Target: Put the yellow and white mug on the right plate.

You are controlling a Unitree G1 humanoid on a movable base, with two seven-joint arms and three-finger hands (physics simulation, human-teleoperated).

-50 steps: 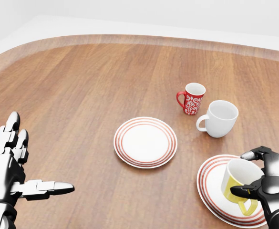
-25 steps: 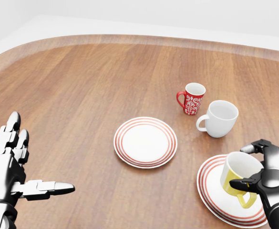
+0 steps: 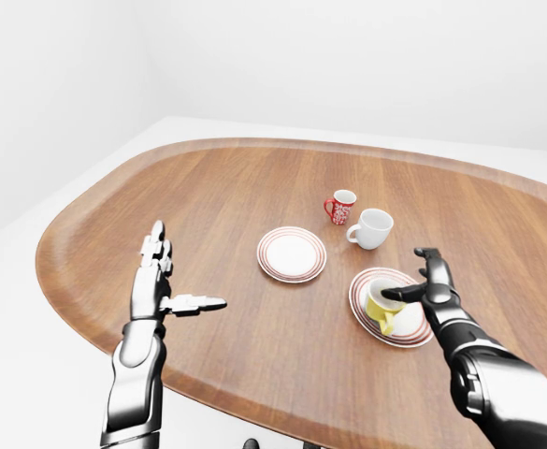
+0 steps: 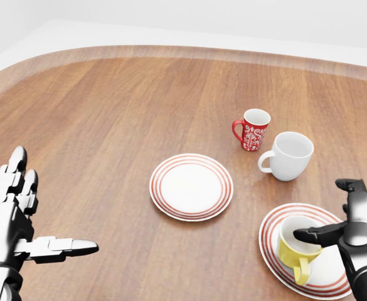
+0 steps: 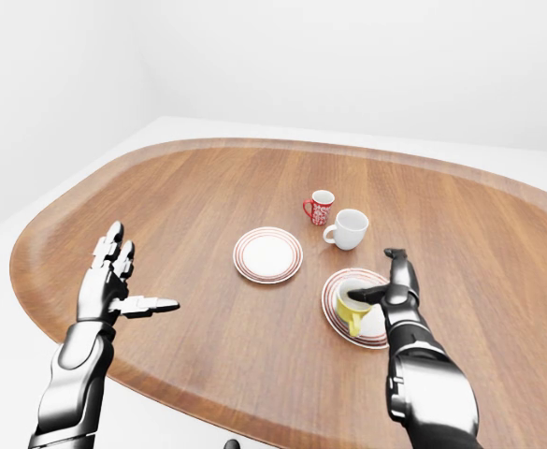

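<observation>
The yellow and white mug (image 4: 294, 252) stands on the right red-ringed plate (image 4: 270, 221) at the bottom right of the head view, with its handle toward the view's bottom edge. My right hand (image 4: 326, 212) is open just right of the mug. Its thumb (image 4: 308, 235) reaches over the mug's rim, and its other fingers (image 4: 352, 188) point away from the mug. Whether the thumb touches the rim I cannot tell. At the bottom left my left hand (image 4: 51, 207) hovers open over the table, fingers spread, holding nothing.
A second red-ringed plate (image 4: 191, 186) lies bare in the middle of the wooden table (image 4: 120, 113). A red patterned mug (image 4: 253, 130) and a larger white mug (image 4: 290, 155) stand above the right plate.
The mug was held tilted over the right plate by my right hand. It now rests on the plate, and the fingers have opened off it. The left hand has not moved.
</observation>
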